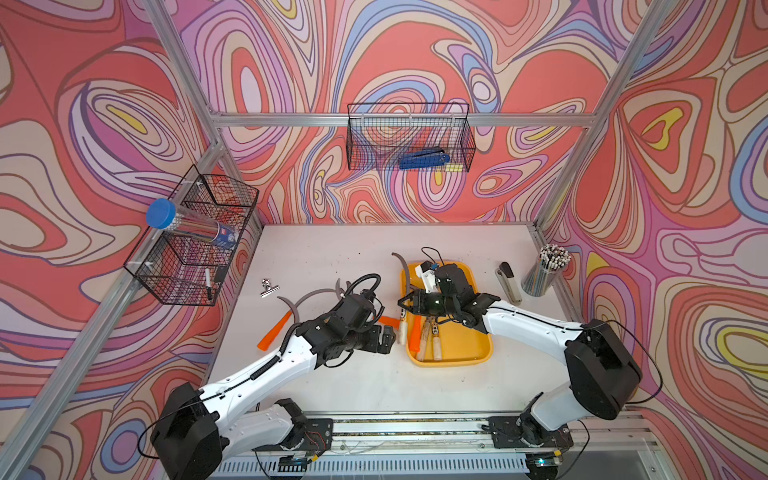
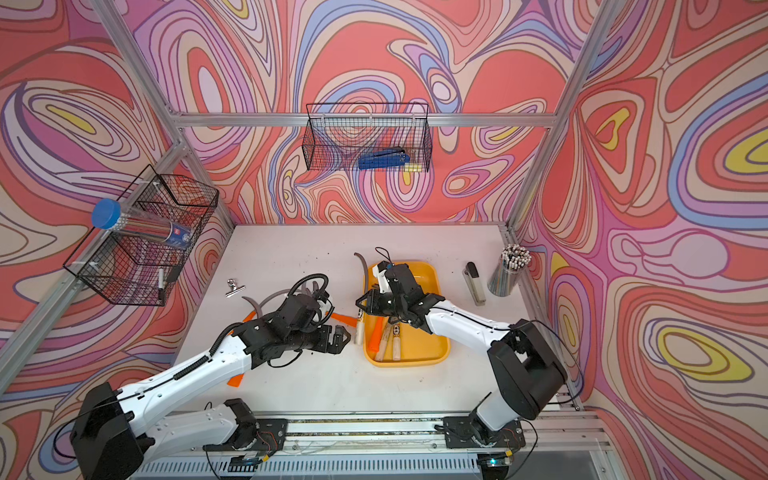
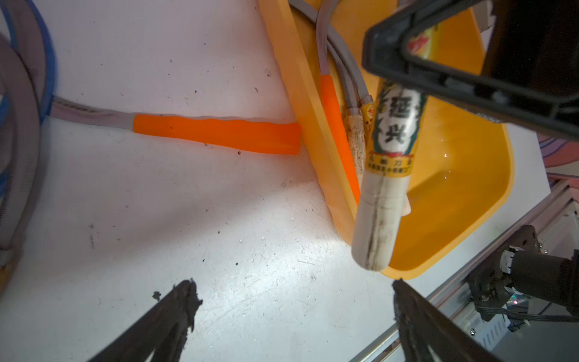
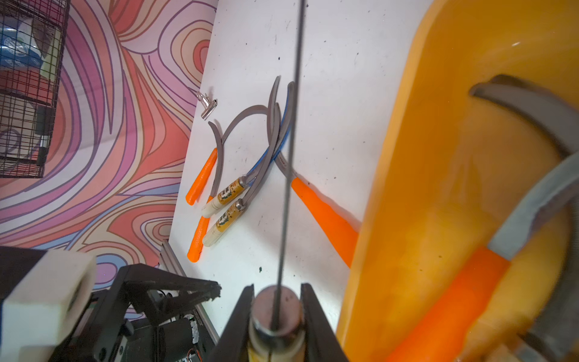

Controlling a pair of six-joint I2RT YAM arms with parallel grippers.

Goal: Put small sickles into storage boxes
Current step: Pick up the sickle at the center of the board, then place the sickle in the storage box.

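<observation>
Okay, left to right. A loose pile of sickles lies on the counter behind the left jaws: two bright orange plastic handles, two pale wooden ones with yellow labels, and thin grey blades hooked through each other. The left arm hangs over most of it in both top views. Left jaws are spread wide with nothing between them. Out ahead of them an orange-handled sickle lies crosswise, its smooth handle flat on the counter and the butt end touching the outer wall of the yellow tray.

Now the bit that matters. The right jaws are pinched on the metal collar of a wooden-handled sickle. Its round labelled handle hangs below them, butt end just ahead of the left jaws. The long axis runs roughly along the tray's long side. From above, though, the handle looks to sit over the rim facing the left jaws rather than over the floor. My guess is the right arm has to shift it inward before letting go, or it tips out onto the counter. The left arm is nearer the leftovers.

Below the right jaws, the glossy shallow tray holds at least three stored sickles lying lengthwise, one orange and two wood. Past them sit a grey stapler and a cup of pencils, well apart from everything.
</observation>
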